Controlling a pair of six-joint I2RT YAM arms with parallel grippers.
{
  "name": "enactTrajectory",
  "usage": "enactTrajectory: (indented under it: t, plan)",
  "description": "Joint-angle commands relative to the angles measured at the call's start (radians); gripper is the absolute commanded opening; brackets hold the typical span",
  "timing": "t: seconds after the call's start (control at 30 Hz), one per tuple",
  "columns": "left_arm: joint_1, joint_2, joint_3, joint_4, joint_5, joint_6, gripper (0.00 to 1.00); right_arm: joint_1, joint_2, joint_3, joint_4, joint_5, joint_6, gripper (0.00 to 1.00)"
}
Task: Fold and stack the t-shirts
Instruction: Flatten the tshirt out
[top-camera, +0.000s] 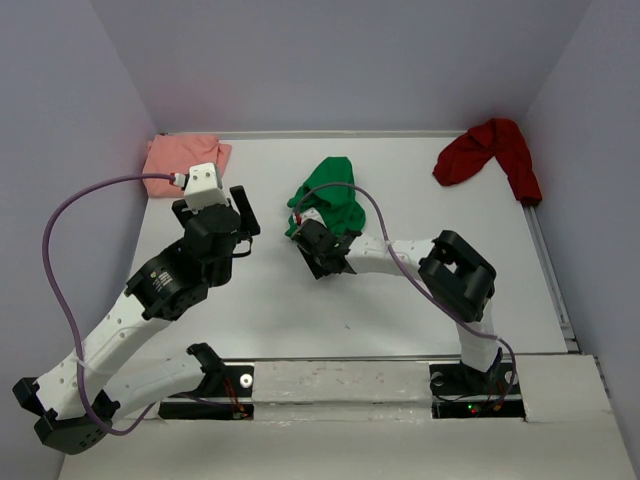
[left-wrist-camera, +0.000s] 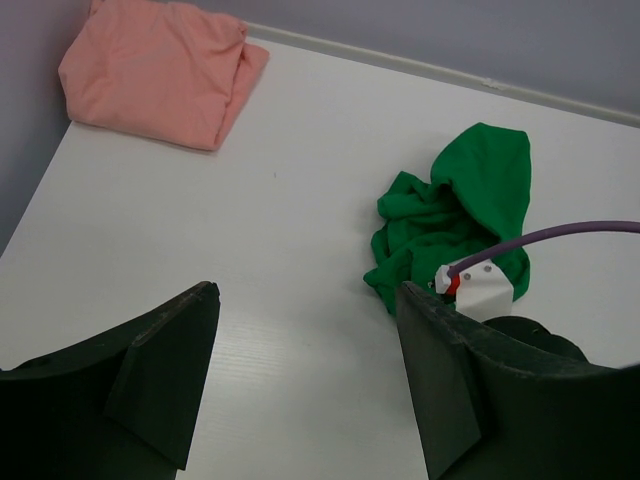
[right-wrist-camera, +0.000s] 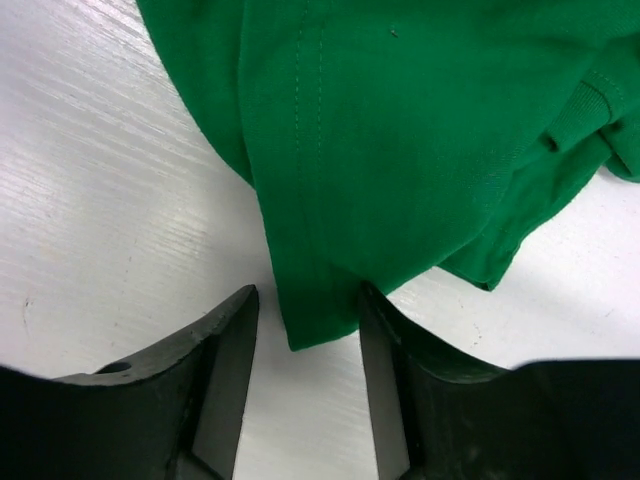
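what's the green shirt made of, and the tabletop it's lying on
Green t-shirt: looks like soft knit cloth, probably cotton jersey, matte; it creases loosely and shows a double row of stitching.
Table: hard white board with a faint wood-like grain and slight sheen, likely laminate or painted wood; which cannot be told.

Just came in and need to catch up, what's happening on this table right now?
The right gripper has its open jaws around a hem corner of the crumpled green t-shirt, not yet clamped. The left gripper hangs open over the table, holding nothing. The salmon-pink t-shirt lies roughly folded at far left; the dark red t-shirt sits crumpled at far right.
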Motion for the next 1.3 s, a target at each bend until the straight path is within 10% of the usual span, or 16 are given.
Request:
enactTrajectory:
  t: [0.0,0.17,0.73,1.17,1.27]
  plan:
    - [0.005,-0.002,0.016,0.017,-0.016,0.012,0.81,0.020,-0.002,0.016,-0.001,0.036,0.034,0.43]
    - [0.005,0.001,0.009,0.017,-0.019,0.009,0.81,0.020,0.016,0.031,-0.006,0.042,0.046,0.00]
    - [0.005,0.021,-0.024,0.021,-0.018,-0.012,0.81,-0.004,-0.172,0.236,-0.037,0.448,-0.156,0.00]
    - [0.015,0.016,-0.093,-0.008,-0.103,-0.115,0.83,-0.211,-0.004,1.265,-0.026,0.479,-0.866,0.00]
    - [0.056,0.036,-0.063,-0.029,-0.177,-0.159,0.83,-0.211,-0.063,1.203,0.106,0.475,-0.966,0.00]
